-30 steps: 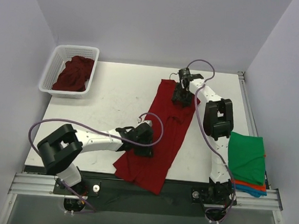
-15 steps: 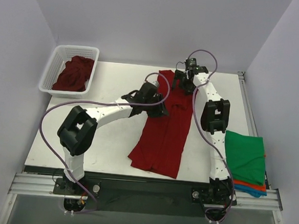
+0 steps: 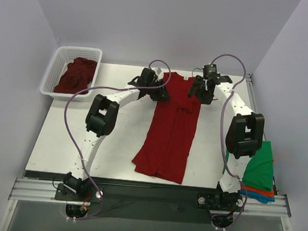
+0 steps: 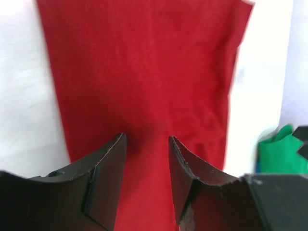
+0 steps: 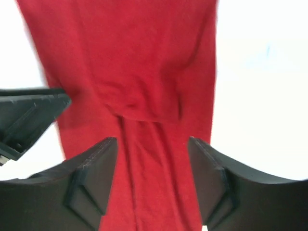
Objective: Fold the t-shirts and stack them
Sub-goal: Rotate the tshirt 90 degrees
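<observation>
A deep red t-shirt (image 3: 168,132) lies flat on the white table (image 3: 105,133) as a long narrow strip running from the far edge toward the front. My left gripper (image 3: 160,93) hovers over its far left corner, open, red cloth (image 4: 144,72) showing under the gap of that gripper (image 4: 147,139). My right gripper (image 3: 202,94) is at the far right corner, open too (image 5: 151,142), above a folded-over sleeve (image 5: 144,103). Neither holds cloth. Folded t-shirts (image 3: 261,170) are stacked at the right edge, green on top of orange and blue.
A white lattice basket (image 3: 57,69) at the far left corner holds crumpled dark red shirts (image 3: 76,77). In the right wrist view the left gripper's finger (image 5: 29,118) shows at the left edge. The green stack (image 4: 276,154) shows in the left wrist view.
The left arm swung from the shirt's near half to its far left corner. The right gripper rose near the far edge. The shirt now lies straighter.
</observation>
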Available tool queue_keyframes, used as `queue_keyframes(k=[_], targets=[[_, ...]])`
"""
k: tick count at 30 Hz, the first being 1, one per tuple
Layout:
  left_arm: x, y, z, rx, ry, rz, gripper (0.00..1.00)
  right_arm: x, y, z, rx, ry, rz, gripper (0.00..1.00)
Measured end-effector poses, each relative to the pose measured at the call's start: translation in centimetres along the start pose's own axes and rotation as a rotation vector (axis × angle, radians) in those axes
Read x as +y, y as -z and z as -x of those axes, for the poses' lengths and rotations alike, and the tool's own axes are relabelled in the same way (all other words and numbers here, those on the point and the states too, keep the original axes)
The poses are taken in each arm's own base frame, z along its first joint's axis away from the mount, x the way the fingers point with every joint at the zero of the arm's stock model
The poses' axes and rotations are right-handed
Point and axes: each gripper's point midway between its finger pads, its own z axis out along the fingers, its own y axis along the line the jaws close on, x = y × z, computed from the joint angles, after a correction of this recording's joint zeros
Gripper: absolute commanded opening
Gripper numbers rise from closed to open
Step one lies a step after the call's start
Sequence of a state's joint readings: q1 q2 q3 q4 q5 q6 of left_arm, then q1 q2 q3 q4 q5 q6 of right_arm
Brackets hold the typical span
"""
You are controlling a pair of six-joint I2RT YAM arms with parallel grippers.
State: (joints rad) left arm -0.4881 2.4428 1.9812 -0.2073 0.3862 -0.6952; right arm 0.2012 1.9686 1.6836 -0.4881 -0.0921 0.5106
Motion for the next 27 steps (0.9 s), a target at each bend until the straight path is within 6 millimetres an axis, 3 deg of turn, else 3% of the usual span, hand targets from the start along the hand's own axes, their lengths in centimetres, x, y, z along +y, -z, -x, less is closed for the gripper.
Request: queue_keyframes(k=[2, 3, 7, 8, 10, 15, 20, 24, 27], targets=[[0.7, -1.5, -1.0, 0.038, -0.005, -0.012, 0.51, -1.1, -1.2, -1.4, 0.033, -0.013, -0.024, 0.54], [0.6, -2.1, -1.2, 0.052, -0.005, -0.034, 0.51, -1.5, -2.2, -2.1, 0.056, -0.015, -0.038, 0.49], [0.3, -2.5, -0.1, 0.033, -0.022, -0.032, 0.5, -3.5, -7.6, -4.9, 0.156, -0.025, -0.093, 0.42], [0.6, -2.5, -0.1, 0.03, -0.017, -0.011, 0.5, -3.5, -8.1, -4.9, 0.169, -0.033, -0.09, 0.42], [1.3, -2.5, 0.1, 0.016, 0.009, 0.035, 0.5, -2.8, -8.3, -3.0, 0.118, -0.029, -0.067, 0.42], [2.6, -2.1, 0.8, -0.03, 0.055, 0.133, 0.5, -2.0, -10.3, -1.2, 0.11, -0.007, -0.038, 0.43], [4.8, 0.1, 1.0, -0.074, 0.123, 0.219, 0.5, 0.0, -11.7, 0.5, 0.124, 0.023, 0.007, 0.48], [6.4, 1.2, 2.3, -0.096, 0.17, 0.239, 0.51, 2.1, -12.6, 1.6, 0.121, 0.05, 0.064, 0.65], [6.9, 1.6, 3.4, -0.102, 0.176, 0.224, 0.62, 3.3, -12.4, 1.7, 0.123, 0.078, 0.099, 0.77]])
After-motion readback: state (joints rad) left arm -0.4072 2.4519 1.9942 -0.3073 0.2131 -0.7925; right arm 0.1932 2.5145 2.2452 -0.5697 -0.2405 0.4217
